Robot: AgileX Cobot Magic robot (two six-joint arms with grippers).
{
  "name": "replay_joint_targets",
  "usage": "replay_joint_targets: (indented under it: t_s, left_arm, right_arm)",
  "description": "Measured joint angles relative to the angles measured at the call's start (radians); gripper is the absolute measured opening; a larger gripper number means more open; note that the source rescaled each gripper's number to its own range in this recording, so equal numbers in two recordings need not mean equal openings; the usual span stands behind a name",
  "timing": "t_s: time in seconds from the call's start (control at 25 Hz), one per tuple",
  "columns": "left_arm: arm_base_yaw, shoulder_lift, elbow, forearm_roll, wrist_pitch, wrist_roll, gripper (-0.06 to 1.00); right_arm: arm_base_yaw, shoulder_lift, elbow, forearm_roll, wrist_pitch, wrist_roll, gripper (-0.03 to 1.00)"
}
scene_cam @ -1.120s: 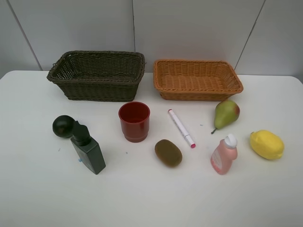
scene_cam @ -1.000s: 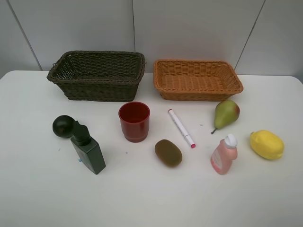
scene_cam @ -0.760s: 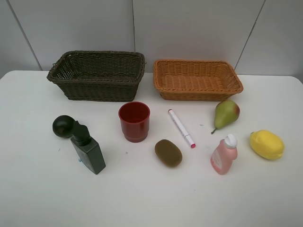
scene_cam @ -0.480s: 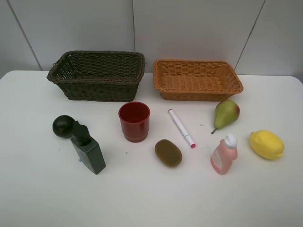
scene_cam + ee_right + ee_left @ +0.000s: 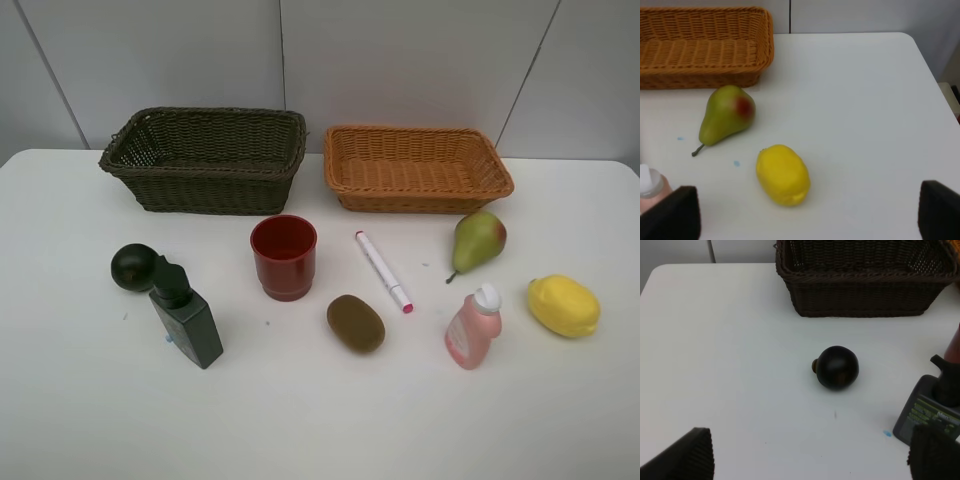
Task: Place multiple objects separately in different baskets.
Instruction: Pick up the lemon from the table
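Note:
On the white table lie a green-red pear (image 5: 478,240) (image 5: 726,115), a yellow lemon (image 5: 564,305) (image 5: 783,174), a brown kiwi (image 5: 355,323), a dark round fruit (image 5: 133,266) (image 5: 837,367), a red cup (image 5: 283,256), a pink-white marker (image 5: 383,271), a small pink bottle (image 5: 472,327) (image 5: 649,187) and a dark green bottle (image 5: 186,317) (image 5: 930,407). The dark brown basket (image 5: 205,158) (image 5: 865,287) and the orange-tan basket (image 5: 417,167) (image 5: 702,47) stand empty at the back. My left gripper (image 5: 810,457) is open, short of the dark fruit. My right gripper (image 5: 810,217) is open, short of the lemon. Neither arm shows in the high view.
A grey panelled wall (image 5: 300,60) rises behind the baskets. The table's right edge (image 5: 940,95) lies well away from the lemon. Small blue specks (image 5: 736,163) mark the tabletop.

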Motion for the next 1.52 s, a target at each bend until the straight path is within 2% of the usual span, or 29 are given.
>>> replay_joint_targets:
  t_s: [1.52]
  left_arm:
    - [0.000,0.000,0.000,0.000,0.000,0.000,1.00]
  right_arm:
    - [0.000,0.000,0.000,0.000,0.000,0.000,0.94]
